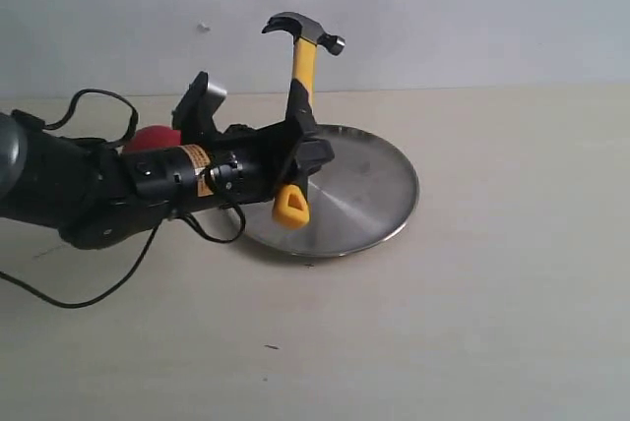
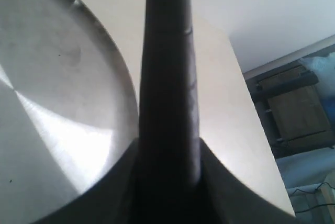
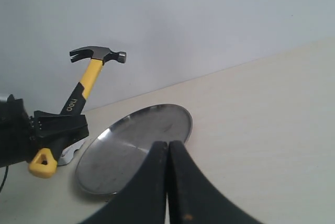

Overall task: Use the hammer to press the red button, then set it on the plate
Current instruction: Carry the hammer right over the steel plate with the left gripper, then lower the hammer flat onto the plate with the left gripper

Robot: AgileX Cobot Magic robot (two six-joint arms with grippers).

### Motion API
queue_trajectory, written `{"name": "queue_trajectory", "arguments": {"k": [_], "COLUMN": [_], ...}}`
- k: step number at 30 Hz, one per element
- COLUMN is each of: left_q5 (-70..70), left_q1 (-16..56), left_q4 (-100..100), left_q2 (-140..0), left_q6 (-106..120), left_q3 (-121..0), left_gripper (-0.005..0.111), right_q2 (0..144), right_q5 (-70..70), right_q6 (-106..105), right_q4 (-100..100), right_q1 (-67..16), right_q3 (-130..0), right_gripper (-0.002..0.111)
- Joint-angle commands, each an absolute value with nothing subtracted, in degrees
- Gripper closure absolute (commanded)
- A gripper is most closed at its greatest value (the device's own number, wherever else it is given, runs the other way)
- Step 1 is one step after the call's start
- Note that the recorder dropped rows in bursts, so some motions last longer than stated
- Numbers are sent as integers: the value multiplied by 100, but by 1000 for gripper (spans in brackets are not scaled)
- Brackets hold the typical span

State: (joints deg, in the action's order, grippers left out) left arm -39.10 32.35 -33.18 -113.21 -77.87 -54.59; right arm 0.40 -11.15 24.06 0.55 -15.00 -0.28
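Observation:
The hammer [image 1: 303,67] stands nearly upright, dark head at the top, yellow handle end [image 1: 291,207] at the bottom. My left gripper [image 1: 300,150] is shut on its black grip, held over the left edge of the silver plate [image 1: 364,195]. In the left wrist view the dark handle [image 2: 167,77] fills the middle, with the plate [image 2: 52,103] beside it. The red button [image 1: 150,138] shows only as a red sliver behind the left arm. My right gripper [image 3: 167,148] is shut on nothing, well apart from the plate [image 3: 131,145] and hammer [image 3: 89,75].
The left arm and its black cables [image 1: 89,293] lie across the left of the table. A pale wall [image 1: 443,8] rises behind the table's far edge. Bare tabletop [image 1: 492,323] stretches to the right of the plate and in front of it.

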Motion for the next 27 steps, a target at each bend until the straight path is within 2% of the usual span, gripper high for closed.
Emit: {"name": "queue_trajectory", "arguments": {"k": [1,27], "left_q5": [-4126,-3084], "left_q1": [3259,3249], "left_q4": [-3393,-4112], "left_q2": [-11562,-12469], "left_q6": [-7837,-8441], "left_q3": [-5923,-6847], "left_gripper": [107,107], "right_q2": [0,0], "right_q5": [-1101,-1101], "right_q6": [2372,2372], "right_q4": [55,55], "right_q1": [-1462,-1462], "right_q3": [0,0], "right_gripper": [108,108]}}
